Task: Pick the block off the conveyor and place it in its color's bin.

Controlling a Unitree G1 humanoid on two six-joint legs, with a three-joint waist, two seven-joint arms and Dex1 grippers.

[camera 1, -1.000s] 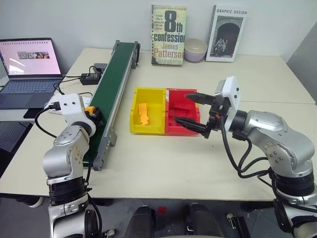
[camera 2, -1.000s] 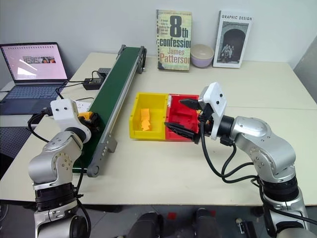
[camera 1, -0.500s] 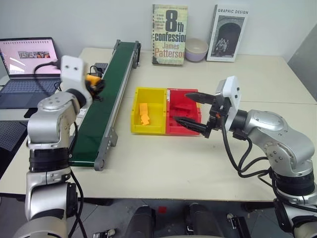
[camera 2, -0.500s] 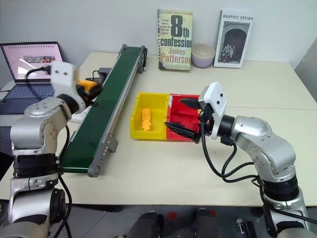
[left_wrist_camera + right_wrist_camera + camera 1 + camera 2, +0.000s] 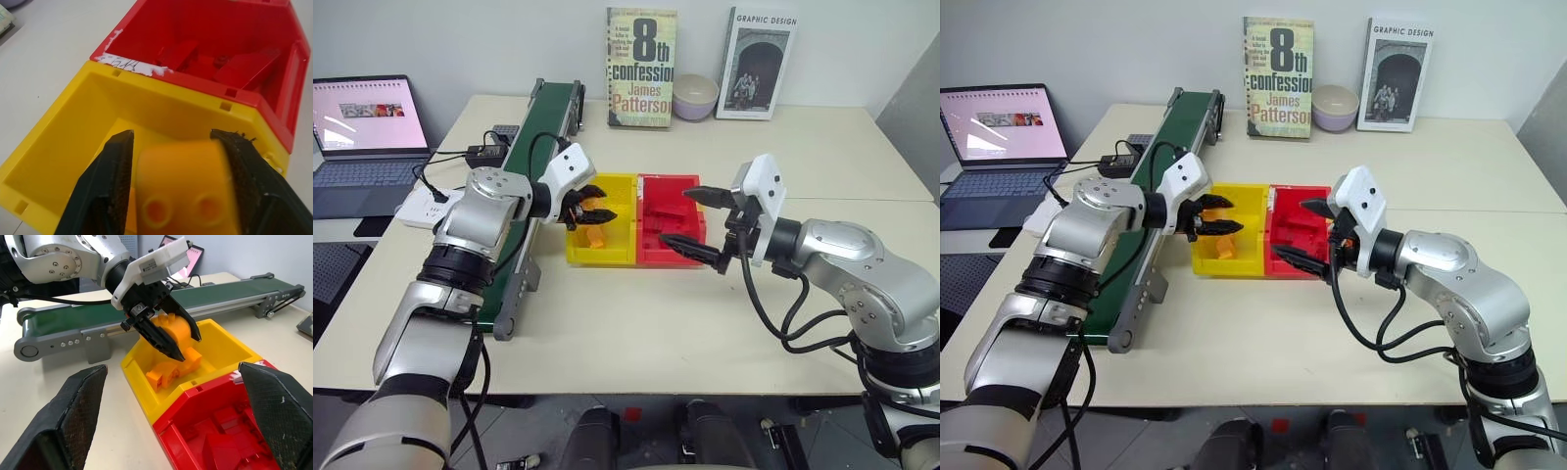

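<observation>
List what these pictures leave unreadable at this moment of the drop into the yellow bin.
- Yellow bin floor: left gripper and held block cover the head views.
- Block's far end: cut off by the left wrist view's edge.
- Red bin pieces: count unclear, they overlap.

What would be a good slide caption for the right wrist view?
Left gripper holds an orange-yellow block between its fingers above the yellow bin.

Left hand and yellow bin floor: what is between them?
The orange-yellow block sits between the left hand's fingers, above the yellow bin, in the right wrist view.
</observation>
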